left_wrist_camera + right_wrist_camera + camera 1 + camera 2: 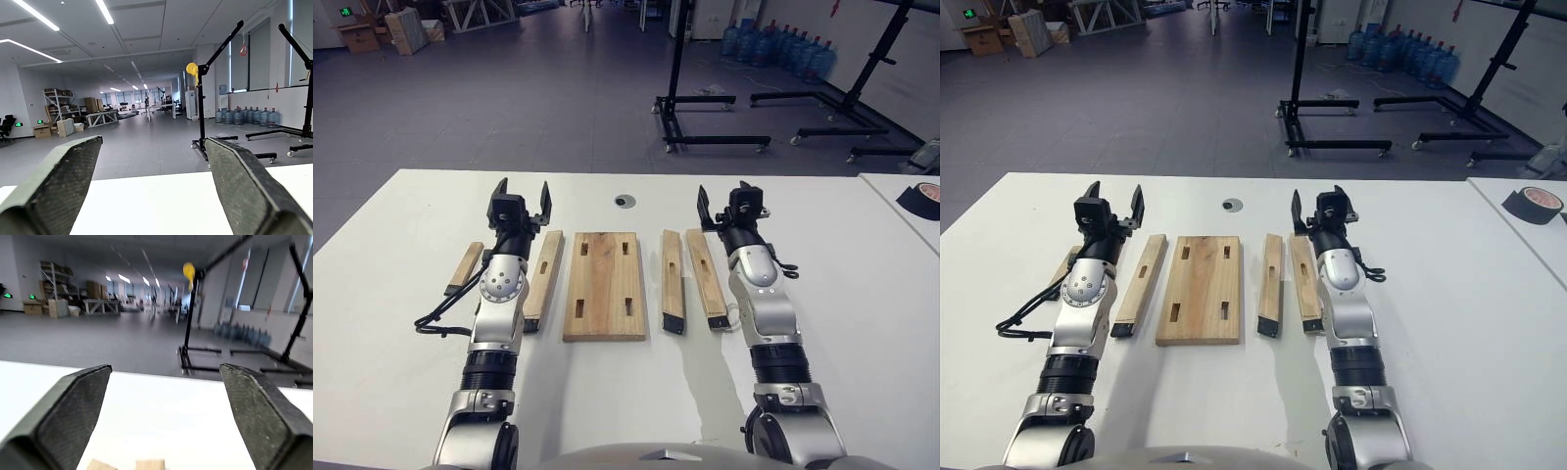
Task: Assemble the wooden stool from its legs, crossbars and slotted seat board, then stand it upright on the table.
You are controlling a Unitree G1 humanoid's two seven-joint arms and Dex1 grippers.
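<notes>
The slotted seat board (605, 284) lies flat in the middle of the white table (862, 294). To its left lie a wooden leg (543, 277) and a short crossbar (465, 265). Two more wooden pieces (672, 277) (705, 264) lie to its right, each with a dark near end. My left gripper (522, 201) hovers open over the far ends of the left pieces, holding nothing. My right gripper (722, 204) stands open just beyond the right pieces, also holding nothing. In the right wrist view two wood ends (149, 464) peek in below its fingers (73, 421).
A cable grommet (625, 201) sits in the table beyond the board. A black cable (440, 318) loops beside my left arm. A black tape roll (920, 195) lies on the neighbouring table at the right. Black wheeled stands (715, 137) occupy the floor behind.
</notes>
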